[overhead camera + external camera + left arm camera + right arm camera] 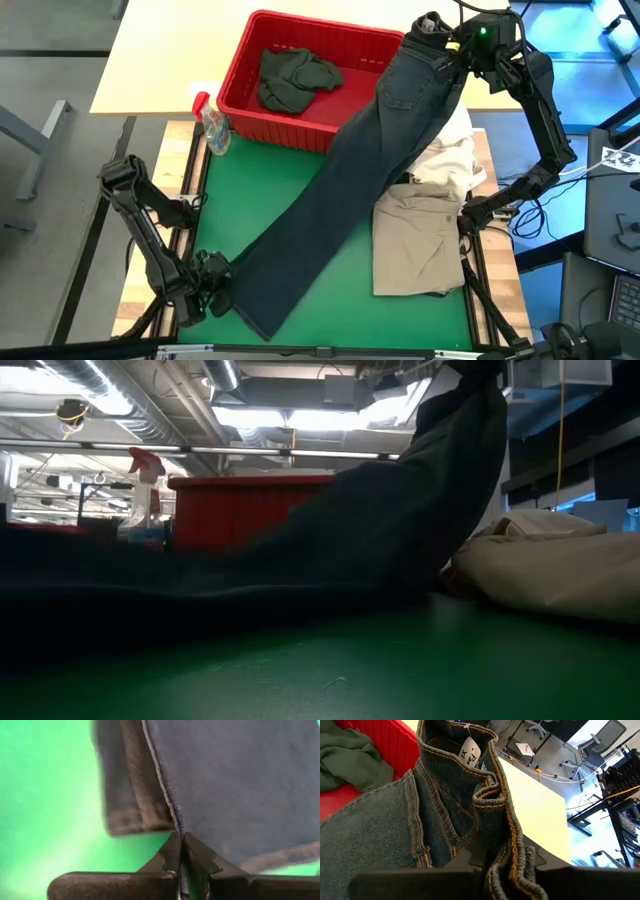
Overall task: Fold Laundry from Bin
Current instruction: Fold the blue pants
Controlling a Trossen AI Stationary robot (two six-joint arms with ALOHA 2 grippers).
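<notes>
Jeans (370, 170) stretched over green mat (300, 200) — left gripper (212, 280) pinches hem, right gripper (440, 32) clamps waistband.

We are seeing dark blue-grey jeans (370, 150) with tan stitching crossing the frame's centre, a red bin (312, 90) at upper centre holding an olive garment (292, 78), a khaki garment (420, 240) at lower right, and a green mat (260, 190) beneath.

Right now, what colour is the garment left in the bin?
Dark olive green garment, clearest in the high view.
</notes>
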